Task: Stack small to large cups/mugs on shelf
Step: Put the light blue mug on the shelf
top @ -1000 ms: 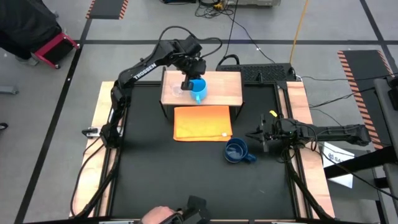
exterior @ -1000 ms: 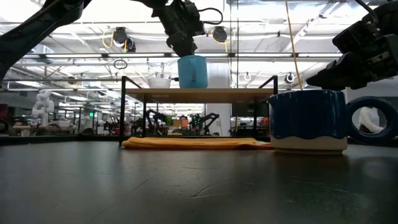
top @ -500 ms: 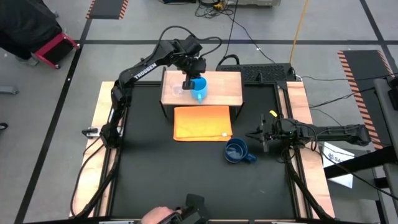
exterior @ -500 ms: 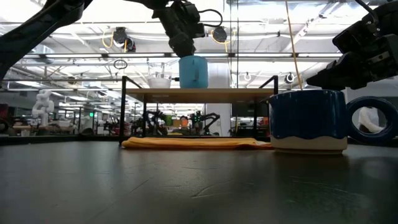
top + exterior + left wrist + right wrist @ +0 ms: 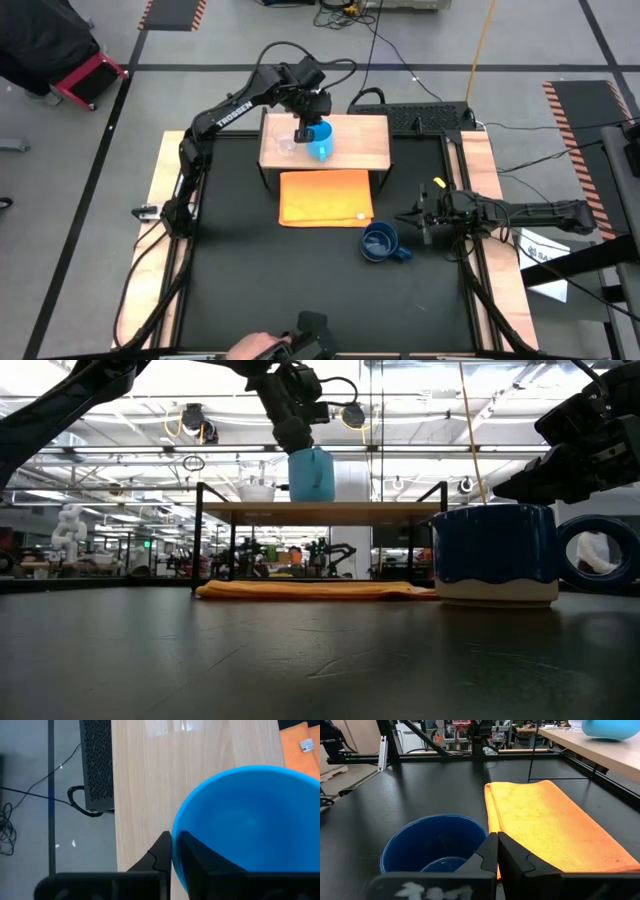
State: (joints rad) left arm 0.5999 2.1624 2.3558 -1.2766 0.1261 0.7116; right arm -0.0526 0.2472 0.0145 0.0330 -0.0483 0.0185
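Observation:
The light-blue mug (image 5: 319,140) stands upright on the light-wood shelf (image 5: 360,145), and my left gripper (image 5: 301,130) is shut on it from above. The small clear glass cup (image 5: 286,147) rests on the shelf just left of the mug. A dark-blue mug (image 5: 380,243) stands on the black table by the orange cloth's near right corner. My right gripper (image 5: 405,220) waits low beside that mug, shut and clear of it. In the low view the light-blue mug (image 5: 311,475) sits flat on the shelf board (image 5: 320,512). My left gripper has the light-blue mug's rim (image 5: 175,827) between its two fingers (image 5: 160,857), one inside the mug and one outside. The fingers come from above, slanting down from the table's far left. The mug stands upright with its base on the shelf.
An orange cloth (image 5: 325,197) lies flat in front of the shelf. A black perforated box (image 5: 430,118) and cables sit behind the shelf's right end. A person's hand (image 5: 260,347) shows at the table's near edge.

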